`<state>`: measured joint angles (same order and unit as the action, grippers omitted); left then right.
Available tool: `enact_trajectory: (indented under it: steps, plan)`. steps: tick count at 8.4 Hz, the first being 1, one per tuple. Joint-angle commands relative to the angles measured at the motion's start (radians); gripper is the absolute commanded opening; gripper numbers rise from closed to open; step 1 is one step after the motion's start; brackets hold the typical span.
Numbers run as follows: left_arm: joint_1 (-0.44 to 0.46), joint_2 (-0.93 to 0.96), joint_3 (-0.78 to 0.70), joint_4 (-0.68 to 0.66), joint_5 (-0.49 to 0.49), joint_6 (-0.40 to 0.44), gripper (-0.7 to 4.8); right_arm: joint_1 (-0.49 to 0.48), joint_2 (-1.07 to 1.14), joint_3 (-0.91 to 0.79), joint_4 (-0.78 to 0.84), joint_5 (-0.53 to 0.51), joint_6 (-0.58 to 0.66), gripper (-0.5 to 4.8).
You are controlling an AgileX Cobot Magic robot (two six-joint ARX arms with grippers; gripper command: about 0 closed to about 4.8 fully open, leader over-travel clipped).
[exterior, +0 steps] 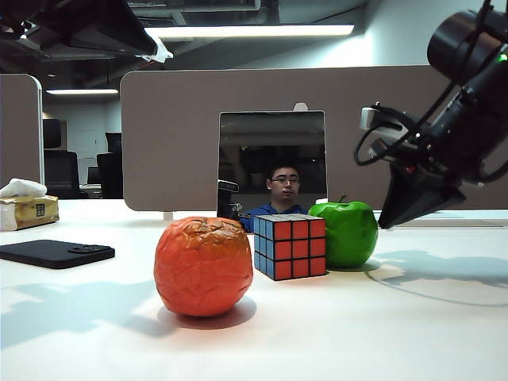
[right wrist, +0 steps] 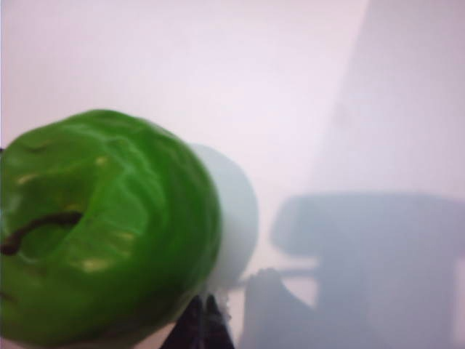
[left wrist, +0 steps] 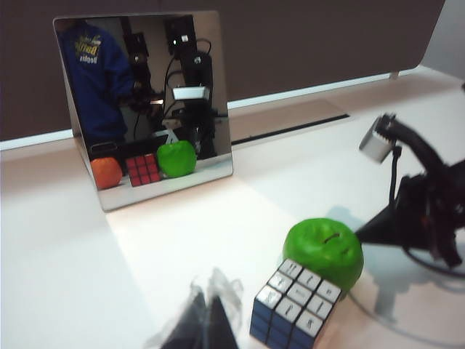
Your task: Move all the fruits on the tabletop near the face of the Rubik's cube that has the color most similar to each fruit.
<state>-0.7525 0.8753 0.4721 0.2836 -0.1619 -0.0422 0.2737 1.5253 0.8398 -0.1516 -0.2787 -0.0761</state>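
Observation:
The wrinkly orange fruit [exterior: 203, 266] stands on the white tabletop [exterior: 357, 333], in front of and left of the Rubik's cube [exterior: 290, 246]. The cube shows a red face toward the camera and a blue face toward the orange fruit. The green apple [exterior: 345, 232] sits close behind the cube's right corner. My right gripper [exterior: 385, 225] hangs shut and empty just right of the apple [right wrist: 102, 233], its tips [right wrist: 204, 314] beside it. My left gripper [left wrist: 207, 320] is shut and empty, hovering well above the table; it is at the top left of the exterior view.
A mirror [exterior: 271, 163] stands behind the cube against a brown partition and reflects the objects [left wrist: 145, 102]. A black phone [exterior: 55, 252] and a tissue box [exterior: 28, 210] lie at far left. A thin cable [exterior: 444, 292] curves over the table at right.

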Motion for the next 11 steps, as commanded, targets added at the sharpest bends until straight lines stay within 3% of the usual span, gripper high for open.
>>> enact_trajectory:
  steps: [1,2,3,4,6,11]
  plan:
    - [0.000,0.001,0.003,-0.203,0.035,0.010,-0.05,0.000,-0.091,0.050,-0.130,0.131,-0.038,-0.01]
    - [0.000,0.007,0.003,-0.264,0.035,0.030,-0.05,0.000,-0.121,0.052,-0.156,0.130,-0.037,-0.01]
    - [-0.001,0.031,0.003,-0.495,0.149,0.054,-0.05,0.000,-0.321,0.060,-0.416,0.121,-0.035,-0.01]
    - [-0.001,0.044,0.003,-0.503,0.152,0.058,-0.05,0.000,-0.356,0.060,-0.450,0.121,-0.031,-0.01]
    - [-0.001,0.148,0.003,-0.520,0.255,0.066,-0.05,0.001,-0.465,0.060,-0.599,0.021,-0.020,-0.01]
    - [-0.001,0.218,0.003,-0.501,0.255,0.071,-0.05,0.002,-0.519,0.059,-0.754,-0.019,-0.022,-0.01]
